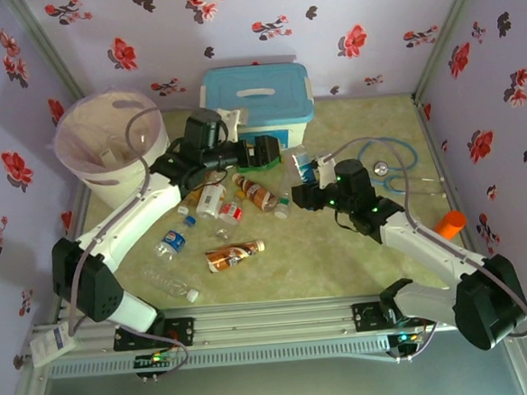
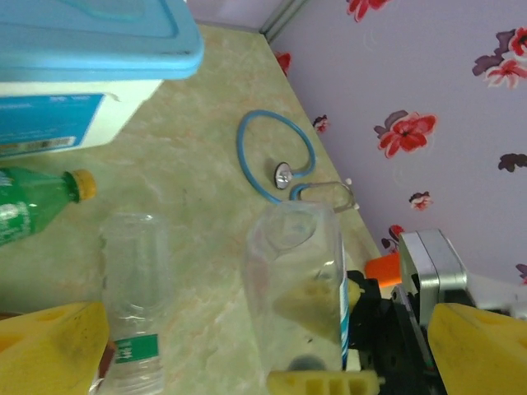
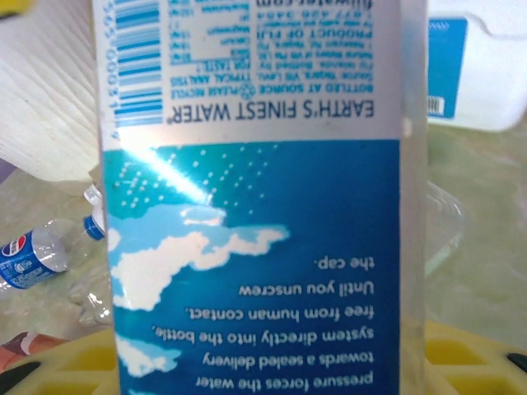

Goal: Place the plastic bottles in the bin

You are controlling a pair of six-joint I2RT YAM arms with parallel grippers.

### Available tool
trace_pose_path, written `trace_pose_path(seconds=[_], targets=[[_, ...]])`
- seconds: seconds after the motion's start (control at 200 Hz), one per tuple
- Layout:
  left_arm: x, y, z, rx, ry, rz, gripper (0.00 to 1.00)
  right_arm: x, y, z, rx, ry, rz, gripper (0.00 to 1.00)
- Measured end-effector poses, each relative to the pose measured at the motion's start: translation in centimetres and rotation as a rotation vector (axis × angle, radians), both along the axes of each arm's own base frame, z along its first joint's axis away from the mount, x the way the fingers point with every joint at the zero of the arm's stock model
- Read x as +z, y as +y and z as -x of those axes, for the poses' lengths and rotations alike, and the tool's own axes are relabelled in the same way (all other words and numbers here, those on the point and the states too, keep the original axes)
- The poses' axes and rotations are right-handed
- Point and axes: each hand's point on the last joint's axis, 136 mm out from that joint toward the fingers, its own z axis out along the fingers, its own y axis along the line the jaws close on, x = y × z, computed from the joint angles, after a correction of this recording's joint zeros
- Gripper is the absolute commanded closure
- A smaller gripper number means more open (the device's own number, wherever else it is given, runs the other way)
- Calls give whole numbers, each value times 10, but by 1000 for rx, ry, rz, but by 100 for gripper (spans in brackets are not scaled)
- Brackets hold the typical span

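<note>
The right hand (image 1: 300, 196) is clamped on a square water bottle (image 3: 263, 206), its gridded yellow fingers (image 3: 473, 354) pressing the blue-and-white label, just off the table's centre toward one o'clock. The left hand (image 1: 266, 150) hangs spread wide, its yellow pads (image 2: 49, 346) either side of that bottle and apart from it. The bin (image 1: 108, 175), a round white bucket with a thin pinkish liner, sits at ten o'clock. The left arm lies between the bin and the bottle, so a direct carry risks a collision. If this is a handover, letting go before the left hand closes would probably drop the bottle onto the marbled green table (image 1: 323, 266), among the other plastic bottles (image 1: 234, 254) lying around seven o'clock. Its thin, glossy, clear walls look likely to buckle or slip under a squeeze.
</note>
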Motion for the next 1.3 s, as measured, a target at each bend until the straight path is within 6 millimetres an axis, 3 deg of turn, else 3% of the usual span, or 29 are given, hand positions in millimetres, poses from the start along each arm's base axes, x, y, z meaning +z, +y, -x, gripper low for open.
trace_pose_path(seconds=[0.19, 0.365, 0.51, 0.985, 1.14, 1.195, 1.3], targets=[[-10, -30, 14, -43, 22, 47, 0, 10, 21, 5, 12, -112, -40, 61], [-27, -34, 14, -25, 68, 83, 1, 22, 23, -2, -26, -170, -86, 60], [-33, -38, 11, -11, 90, 107, 9, 32, 27, -6, -34, -202, -126, 58], [-26, -44, 4, 7, 88, 191, 38, 28, 40, -9, -2, -180, -184, 57], [-27, -44, 3, 4, 80, 188, 51, 27, 40, -9, -4, -175, -184, 52], [-27, -45, 3, 3, 78, 185, 51, 27, 40, -9, -5, -171, -185, 49], [-29, -45, 3, 3, 79, 180, 47, 25, 40, -9, -8, -159, -185, 30]])
